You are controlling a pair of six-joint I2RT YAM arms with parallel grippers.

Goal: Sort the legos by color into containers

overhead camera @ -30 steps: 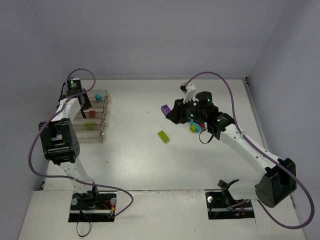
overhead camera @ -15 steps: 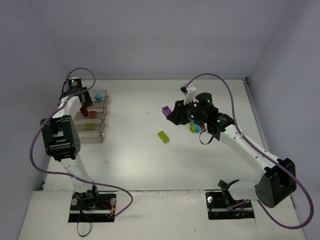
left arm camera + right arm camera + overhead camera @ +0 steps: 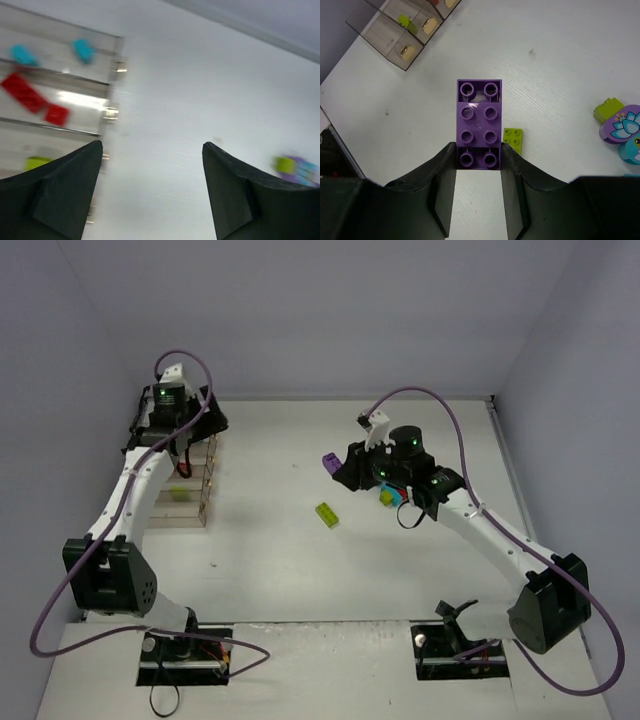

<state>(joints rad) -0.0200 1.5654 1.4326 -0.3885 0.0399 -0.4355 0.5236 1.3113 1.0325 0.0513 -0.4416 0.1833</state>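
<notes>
One purple brick point(image 3: 479, 125) is clenched in the right fingers point(image 3: 442, 170); left fingers point(image 3: 65, 185) gape apart near the containers point(image 3: 112, 85)

In bins point(image 3: 116, 55) — two cyan bricks point(image 3: 82, 50), two red bricks point(image 3: 22, 92), one lime brick point(image 3: 37, 162); outside — one purple brick point(image 3: 479, 125), two lime bricks and a few other pieces.

Left arm point(image 3: 128, 492): stretched forward along the left side, wrist at the far end and angled downward.
Left gripper point(image 3: 152, 146): jaws wide apart, nothing between them.
Right arm point(image 3: 492, 532): reaching forward and inward to the left.
Right gripper point(image 3: 479, 147): jaws clamped on the near end of a purple brick point(image 3: 479, 115).
</notes>
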